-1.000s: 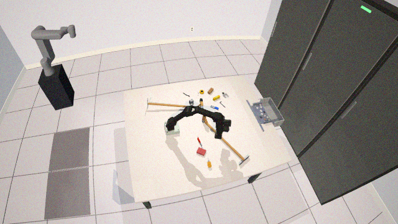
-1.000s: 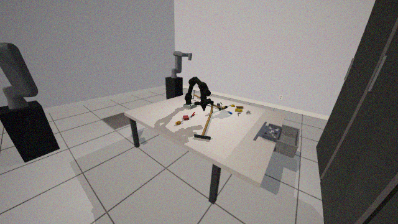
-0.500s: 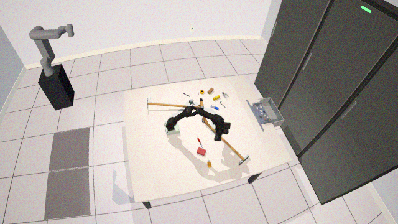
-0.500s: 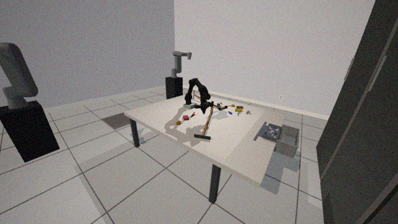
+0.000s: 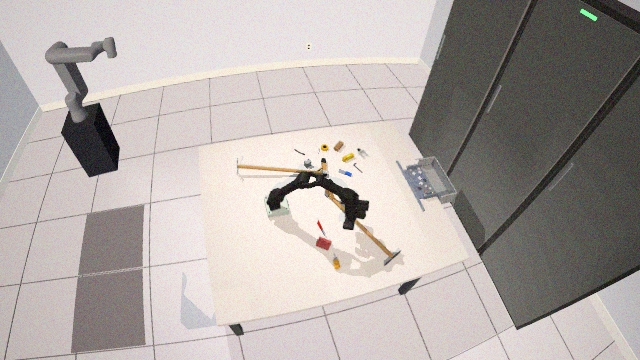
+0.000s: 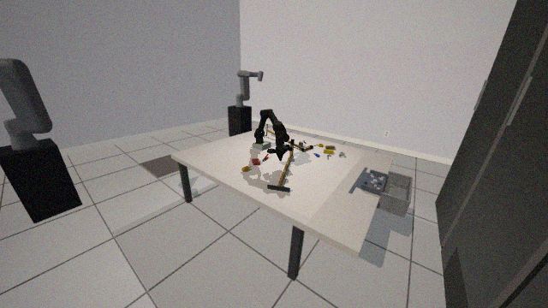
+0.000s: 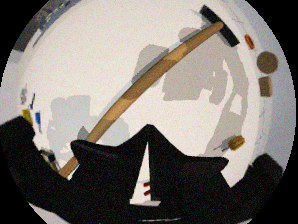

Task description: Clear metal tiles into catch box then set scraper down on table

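Observation:
My gripper (image 5: 348, 228) (image 6: 280, 159) (image 7: 149, 127) is shut and empty, above the table beside a long wooden-handled tool (image 5: 370, 233) (image 6: 287, 168) (image 7: 150, 77) with a wide dark blade, which looks like the scraper. The tool lies on the table, its blade toward the near edge. A second long-handled tool (image 5: 275, 169) lies on the other side of the arm, with a thinner head. The steel bench plate (image 5: 414, 187) (image 6: 363, 184) is at the right end of the table and carries several small metal tiles (image 5: 425, 183) (image 6: 378, 180). The grey catch box (image 5: 446, 198) (image 6: 394, 204) adjoins its far end.
A red block (image 5: 324, 243) (image 6: 256, 162) and an orange item (image 5: 336, 263) (image 6: 245, 168) (image 7: 236, 142) lie on the near side of the arm. A brown block (image 5: 339, 145), a yellow item (image 5: 348, 157), a blue item (image 5: 345, 173) and small tools lie beyond it. Dark cabinets stand behind the catch box.

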Controlling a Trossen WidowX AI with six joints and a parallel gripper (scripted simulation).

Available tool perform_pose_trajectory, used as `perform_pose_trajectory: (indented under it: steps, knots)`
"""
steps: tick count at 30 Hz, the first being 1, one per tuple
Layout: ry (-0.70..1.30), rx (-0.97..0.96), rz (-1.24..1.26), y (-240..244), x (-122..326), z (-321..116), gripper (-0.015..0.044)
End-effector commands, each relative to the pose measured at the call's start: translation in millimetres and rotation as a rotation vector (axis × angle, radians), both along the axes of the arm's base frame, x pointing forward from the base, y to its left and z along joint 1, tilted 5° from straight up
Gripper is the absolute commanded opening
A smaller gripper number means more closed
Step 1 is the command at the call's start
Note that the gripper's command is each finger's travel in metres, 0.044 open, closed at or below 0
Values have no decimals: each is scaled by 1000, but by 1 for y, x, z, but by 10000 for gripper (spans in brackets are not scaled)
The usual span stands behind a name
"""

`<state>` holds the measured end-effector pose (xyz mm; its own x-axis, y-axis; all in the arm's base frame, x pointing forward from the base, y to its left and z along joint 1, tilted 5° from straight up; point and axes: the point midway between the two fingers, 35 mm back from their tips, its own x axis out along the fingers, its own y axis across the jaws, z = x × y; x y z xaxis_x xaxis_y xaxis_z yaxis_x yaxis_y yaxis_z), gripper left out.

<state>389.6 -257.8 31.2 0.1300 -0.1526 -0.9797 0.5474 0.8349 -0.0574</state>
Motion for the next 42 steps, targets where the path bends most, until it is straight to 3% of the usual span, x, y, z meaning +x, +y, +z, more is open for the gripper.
perform_pose_trajectory:
  steps: [1,15,42]
  knots:
    - [5,3,-5,1,-3,-10,0]
    - [5,4,-10,4,-10,-41,0]
    - [3,4,-10,7,14,-40,0]
